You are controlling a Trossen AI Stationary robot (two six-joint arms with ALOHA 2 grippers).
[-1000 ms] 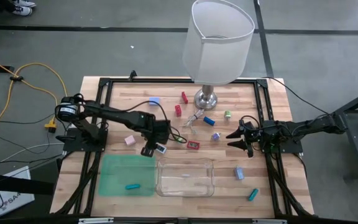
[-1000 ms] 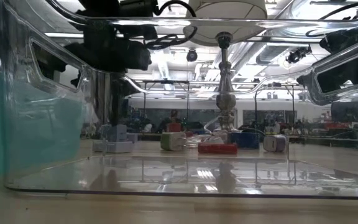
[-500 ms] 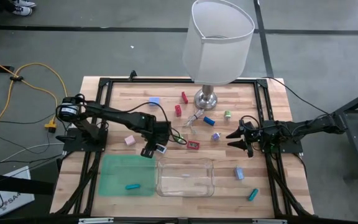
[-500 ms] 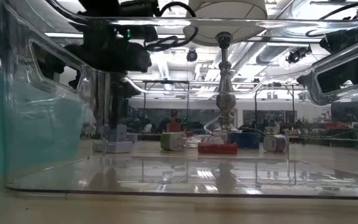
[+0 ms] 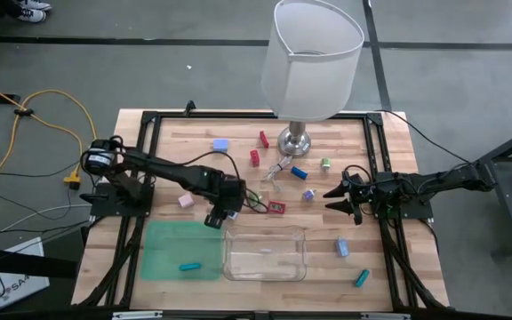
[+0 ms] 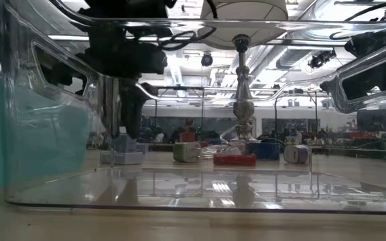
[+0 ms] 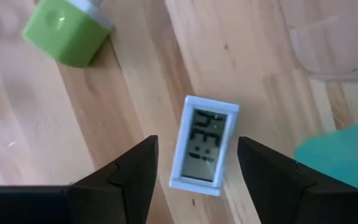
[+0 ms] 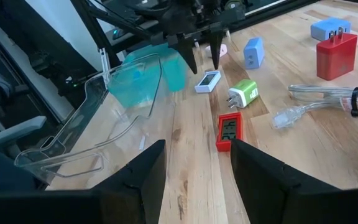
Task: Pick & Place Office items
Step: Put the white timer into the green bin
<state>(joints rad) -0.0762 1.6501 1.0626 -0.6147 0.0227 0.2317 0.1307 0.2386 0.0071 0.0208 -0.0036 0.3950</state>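
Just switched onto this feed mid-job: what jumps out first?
The big white-shaded lamp towers over the table's far edge. Near the middle, the left gripper hangs open astride a small white digital clock lying on the wood, beside the clear plastic tray. The right gripper waits at the right side.

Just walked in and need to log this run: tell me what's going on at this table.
The left gripper is open, hanging over a small white digital clock lying on the wooden table, its fingers either side of it but not gripping. A green plug adapter lies nearby. The right gripper waits open at the table's right side. A teal stick-shaped piece lies in the green plastic bin; other small pieces lie scattered around the silver lamp base.
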